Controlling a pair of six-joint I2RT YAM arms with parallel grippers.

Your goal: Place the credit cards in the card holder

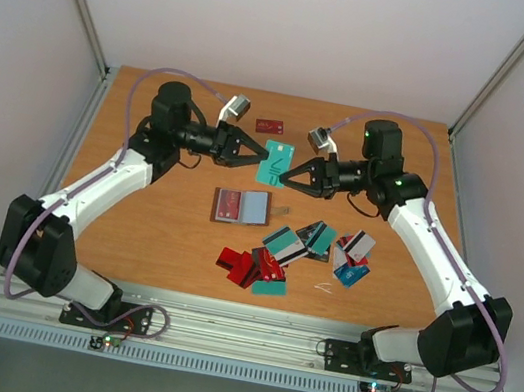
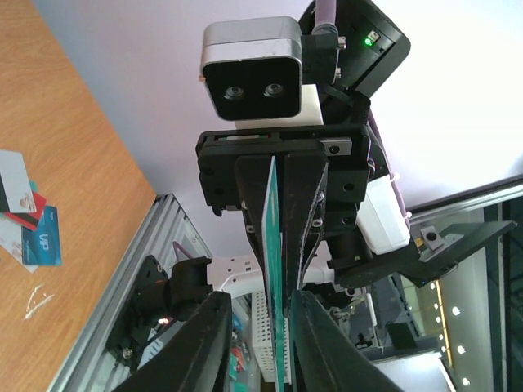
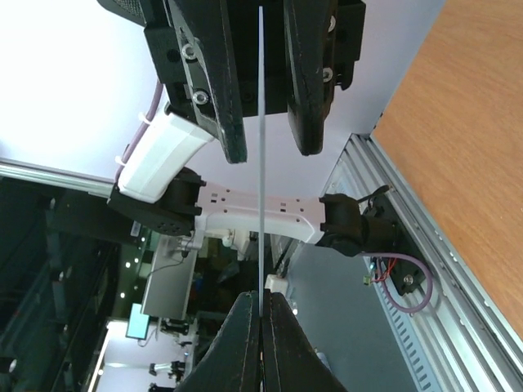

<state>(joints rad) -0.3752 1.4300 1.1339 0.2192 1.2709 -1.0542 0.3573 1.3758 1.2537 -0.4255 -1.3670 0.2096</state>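
We've got a mid-air handover going on. The right gripper (image 1: 289, 173) is pinched tight on the lower edge of a teal card (image 1: 275, 161), holding it up off the table (image 1: 135, 224), well above the holder (image 1: 241, 207). The left gripper (image 1: 262, 151) faces it from the other side. Its jaws are narrow, one on each face of the card, but the right wrist view shows a sliver of daylight on both sides, so we'd say it isn't gripping yet.

The holder lies open and flat on the table just below the two grippers. The pile (image 1: 284, 244) of cards is just beside it toward the right arm, and one red card (image 1: 270, 126) sits alone at the far side. We can tell from the top view that the holder's left pocket already has a red card in it.

What we'd worry about:
- If the right lets go before the left has really bitten, the card drops and could land on the holder or in the pile.
- The left jaws look a touch off-centre in the left wrist view. Closing that way could bend or twist the card.
- If both grip and one arm moves, the card could flex or slip.
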